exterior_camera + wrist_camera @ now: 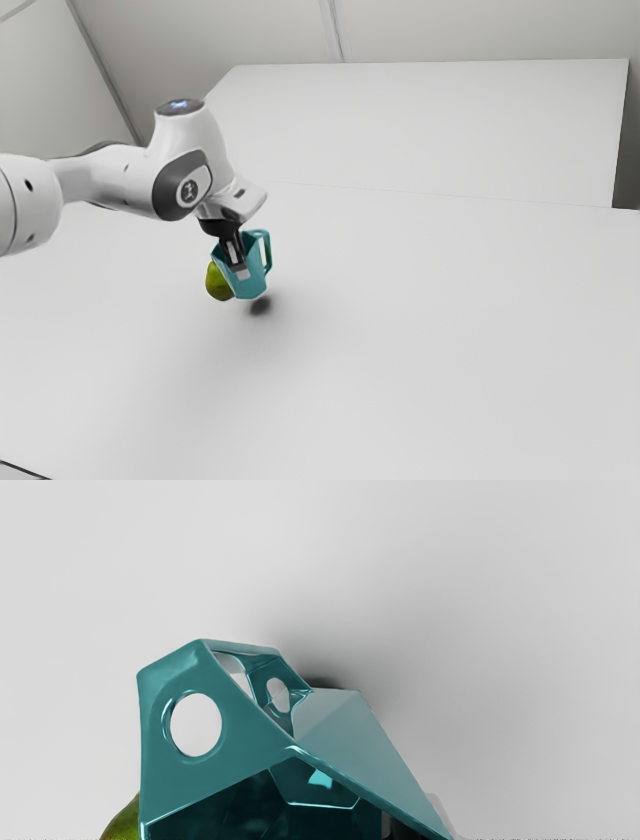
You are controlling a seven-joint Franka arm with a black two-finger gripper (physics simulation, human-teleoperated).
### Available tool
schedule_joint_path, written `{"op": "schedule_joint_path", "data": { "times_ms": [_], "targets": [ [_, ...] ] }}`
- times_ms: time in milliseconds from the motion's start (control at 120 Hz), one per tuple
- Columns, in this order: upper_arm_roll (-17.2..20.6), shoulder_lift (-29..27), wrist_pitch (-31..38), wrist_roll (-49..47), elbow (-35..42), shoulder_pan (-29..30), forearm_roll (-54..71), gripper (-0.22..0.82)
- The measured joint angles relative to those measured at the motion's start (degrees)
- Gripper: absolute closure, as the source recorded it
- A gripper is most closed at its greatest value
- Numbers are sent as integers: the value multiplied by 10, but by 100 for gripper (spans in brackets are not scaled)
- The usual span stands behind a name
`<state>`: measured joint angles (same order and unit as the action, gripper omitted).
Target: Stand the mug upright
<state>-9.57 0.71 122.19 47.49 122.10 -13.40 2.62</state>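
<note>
a: please, where is the mug (250,280) now?
b: it is in the end effector (238,268), and i think a little above the counter (400,350), because its dark shadow (260,307) lies apart under it. a green fruit (217,283) is partly behind.
a: and the fingers, are they apart?
b: no, they are clamped on the mug's wall, one finger inside the mouth, other one outside.
a: how does the arm (110,185) stand?
b: it reaches from the exterior view's left, then bends at the wrist. the hand points down, with some slant to the exterior view's right.
a: so which step is this?
b: i judge it is the righting. the mouth looks upward, but the mug leans. next move should level the base, lower it softly, and only then release. if released too early, it could tip over.
</note>
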Motion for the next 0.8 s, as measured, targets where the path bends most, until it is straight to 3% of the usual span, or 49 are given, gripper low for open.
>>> {"op": "schedule_joint_path", "data": {
  "times_ms": [300, 800],
  "targets": [
    [2, -11, 56, -41, 62, -24, 44, 77],
    [0, -3, 151, -77, 101, -45, 65, 77]
  ]
}}
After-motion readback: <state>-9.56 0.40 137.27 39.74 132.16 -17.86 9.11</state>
